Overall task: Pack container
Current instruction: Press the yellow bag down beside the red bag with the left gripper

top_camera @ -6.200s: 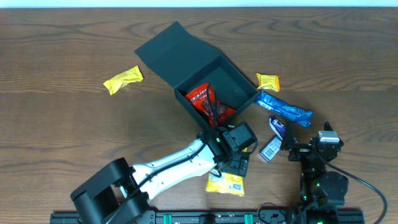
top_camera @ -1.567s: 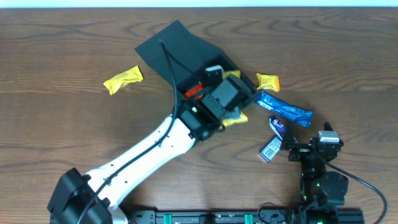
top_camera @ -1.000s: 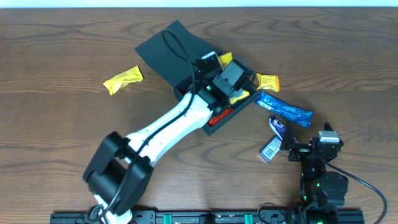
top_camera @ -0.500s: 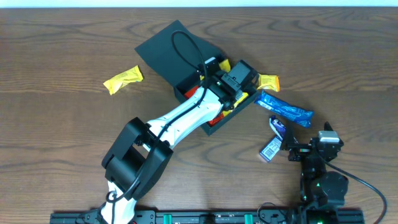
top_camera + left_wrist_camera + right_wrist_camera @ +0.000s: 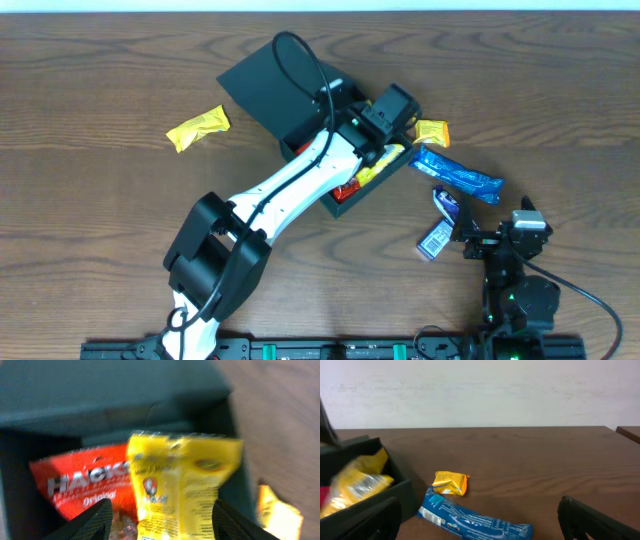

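Overhead: the left arm (image 5: 290, 185) stretches diagonally up the table (image 5: 90, 220) to the open box (image 5: 262, 85) at far centre. The right arm (image 5: 512, 262) sits folded at the near edge.

Left wrist: the left gripper (image 5: 162, 510) points into the box, fingers spread and not clamping the yellow packet (image 5: 180, 485) between them.

Right wrist: the right gripper (image 5: 480, 510) is level and wide open.

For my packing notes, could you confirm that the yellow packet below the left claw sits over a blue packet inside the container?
Not quite: the left wrist view shows the yellow packet over a red packet, not a blue one, inside the container.
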`<state>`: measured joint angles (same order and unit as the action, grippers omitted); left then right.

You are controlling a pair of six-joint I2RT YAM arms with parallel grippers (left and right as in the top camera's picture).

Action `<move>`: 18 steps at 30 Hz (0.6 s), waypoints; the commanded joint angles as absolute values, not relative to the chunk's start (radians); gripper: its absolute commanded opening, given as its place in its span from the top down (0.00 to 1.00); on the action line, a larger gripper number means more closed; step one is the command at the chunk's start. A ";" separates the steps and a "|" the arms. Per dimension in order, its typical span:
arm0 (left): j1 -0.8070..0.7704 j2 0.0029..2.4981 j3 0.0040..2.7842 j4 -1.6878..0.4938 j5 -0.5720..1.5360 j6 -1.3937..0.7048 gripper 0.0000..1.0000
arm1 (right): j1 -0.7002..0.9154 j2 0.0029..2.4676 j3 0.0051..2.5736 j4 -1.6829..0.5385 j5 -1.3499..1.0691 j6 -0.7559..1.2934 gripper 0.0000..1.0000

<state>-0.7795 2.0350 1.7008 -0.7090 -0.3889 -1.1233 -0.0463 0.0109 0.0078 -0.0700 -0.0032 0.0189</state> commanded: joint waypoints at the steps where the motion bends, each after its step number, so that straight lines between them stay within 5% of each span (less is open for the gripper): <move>1: -0.773 2.036 1.755 -0.735 -0.441 -1.073 0.35 | -0.039 0.005 0.006 -0.075 -0.004 0.033 0.01; 5: -0.783 2.036 1.762 -0.737 -0.376 -1.030 0.36 | -0.039 0.005 0.006 -0.075 -0.004 0.033 0.01; 8: -0.795 2.036 1.762 -0.731 -0.329 -1.028 0.48 | -0.039 0.005 0.006 -0.075 -0.004 0.033 0.01; 10: -0.802 2.039 1.761 -0.723 -0.324 -1.029 0.72 | -0.039 0.005 0.006 -0.075 -0.004 0.033 0.01; 13: -0.806 2.043 1.756 -0.695 -0.340 -1.029 0.91 | -0.039 0.005 0.006 -0.075 -0.004 0.033 0.01; 18: -0.807 2.077 1.755 -0.679 -0.315 -1.042 0.94 | -0.039 0.005 0.006 -0.075 -0.004 0.033 0.01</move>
<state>-0.8089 2.0384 1.7447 -0.6785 -0.3344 -1.0393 -0.0463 0.0109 0.0078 -0.0700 -0.0032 0.0189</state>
